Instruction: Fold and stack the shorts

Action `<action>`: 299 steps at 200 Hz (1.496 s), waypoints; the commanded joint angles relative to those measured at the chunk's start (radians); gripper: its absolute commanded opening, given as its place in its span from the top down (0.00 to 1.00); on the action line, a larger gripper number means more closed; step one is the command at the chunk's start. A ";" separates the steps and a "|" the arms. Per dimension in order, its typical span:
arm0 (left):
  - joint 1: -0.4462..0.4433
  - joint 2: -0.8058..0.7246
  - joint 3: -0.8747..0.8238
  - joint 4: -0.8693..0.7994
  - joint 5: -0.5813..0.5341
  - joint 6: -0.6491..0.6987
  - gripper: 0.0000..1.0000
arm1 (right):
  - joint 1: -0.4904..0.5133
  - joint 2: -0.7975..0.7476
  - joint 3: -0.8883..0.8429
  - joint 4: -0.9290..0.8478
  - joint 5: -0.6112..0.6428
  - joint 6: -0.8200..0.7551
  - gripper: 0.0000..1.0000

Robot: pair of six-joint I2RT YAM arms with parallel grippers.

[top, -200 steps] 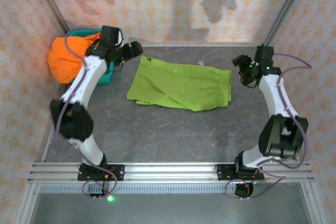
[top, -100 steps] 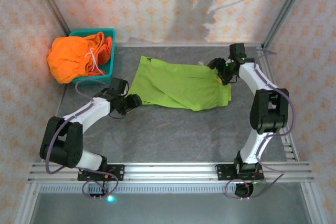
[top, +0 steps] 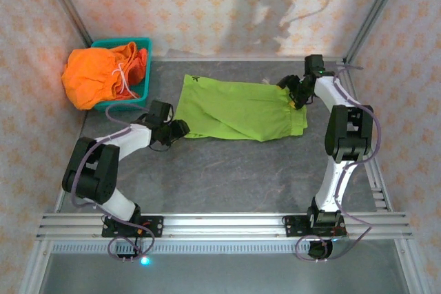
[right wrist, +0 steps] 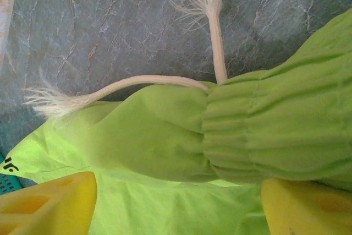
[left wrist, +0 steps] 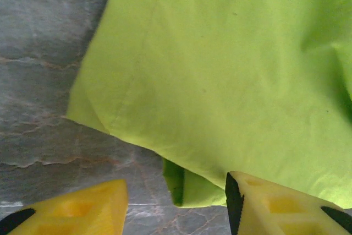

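Observation:
The lime green shorts lie spread flat mid-table, with a small dark logo near the far left corner. My left gripper sits at their near left corner. It is open, and in the left wrist view the folded hem corner lies between the yellow fingers, touching neither pad. My right gripper is over the waistband at the right end. It is open, straddling the gathered waistband, with the white drawstrings trailing on the table beyond. The orange shorts are heaped at the far left.
A teal mesh basket stands in the far left corner, with the orange heap spilling over its left side. Patterned walls and metal posts close in the table on three sides. Bare grey tabletop stretches between the shorts and the arm bases.
The left arm swung from the basket down to the green shorts' near left corner. The right arm moved in onto the waistband, and that end of the shorts shifted slightly.

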State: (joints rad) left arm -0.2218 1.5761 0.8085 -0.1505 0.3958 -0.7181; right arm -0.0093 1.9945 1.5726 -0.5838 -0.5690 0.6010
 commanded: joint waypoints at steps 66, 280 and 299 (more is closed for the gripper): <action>-0.037 0.064 -0.005 0.050 -0.019 -0.039 0.72 | -0.004 0.005 -0.015 -0.021 0.020 -0.004 0.23; 0.027 -0.200 -0.100 -0.064 -0.025 0.016 0.72 | -0.052 0.045 -0.062 0.004 0.009 -0.002 0.23; 0.010 -0.202 -0.133 -0.048 -0.025 0.004 0.73 | -0.051 0.044 -0.065 0.004 0.005 -0.002 0.23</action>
State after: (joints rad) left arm -0.1921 1.3926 0.7158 -0.2127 0.3592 -0.6918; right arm -0.0536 2.0270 1.5242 -0.5758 -0.5732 0.5976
